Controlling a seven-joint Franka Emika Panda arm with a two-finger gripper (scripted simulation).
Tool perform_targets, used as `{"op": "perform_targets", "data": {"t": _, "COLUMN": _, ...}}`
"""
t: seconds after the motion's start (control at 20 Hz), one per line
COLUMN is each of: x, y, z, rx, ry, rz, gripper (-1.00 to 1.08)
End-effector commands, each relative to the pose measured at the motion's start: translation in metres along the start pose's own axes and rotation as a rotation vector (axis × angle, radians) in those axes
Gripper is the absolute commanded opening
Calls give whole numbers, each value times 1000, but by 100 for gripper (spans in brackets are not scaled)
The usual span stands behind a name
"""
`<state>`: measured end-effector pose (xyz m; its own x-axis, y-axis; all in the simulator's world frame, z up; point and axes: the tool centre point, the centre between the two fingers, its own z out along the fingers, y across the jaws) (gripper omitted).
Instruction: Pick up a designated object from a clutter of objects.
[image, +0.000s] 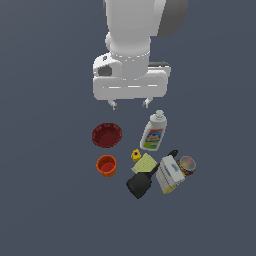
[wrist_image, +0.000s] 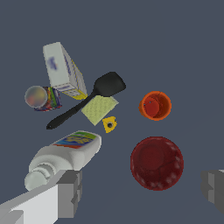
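The gripper (image: 130, 104) hangs in the upper middle of the exterior view, above the objects and touching none of them. Its two short fingertips (image: 114, 104) are spread apart with nothing between them, so the hand is released. In the wrist view only the grey finger pads (wrist_image: 70, 193) show at the lower corners, the far one cut off by the frame edge. The arm above the hand runs out of the top of the exterior view.

The carton (image: 169, 174) stands in the lower right of the exterior view, at the exterior view's right end of the clutter, well apart from the gripper. Its print is too blurred to read. A can (image: 187, 165) sits just beside it and is partly hidden behind it. A black spatula (image: 142, 181) lies close by; its head lies near the carton's edge, though contact cannot be confirmed. A yellow sponge (image: 144, 163) lies partly under the handle, with a small yellow piece (image: 135, 155) next to it, too small to identify.

A white bottle (image: 153, 132) lies tilted below the gripper. A dark red bowl (image: 106, 135) and an orange cup (image: 106, 165) sit apart at left centre; something red inside the cup shows in both views.
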<state>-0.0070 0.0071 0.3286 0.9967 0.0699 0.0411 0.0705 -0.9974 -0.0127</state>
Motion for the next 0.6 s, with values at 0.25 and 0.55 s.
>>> {"op": "perform_targets", "data": {"t": 0.25, "x": 3, "y": 9, "z": -5, "rx": 12, "ry": 13, "rz": 17, "gripper": 100}}
{"op": "perform_targets", "data": {"t": 0.55, "x": 6, "y": 18, "z": -9, "rx": 24, "ry": 26, "rz": 33, "gripper": 100}}
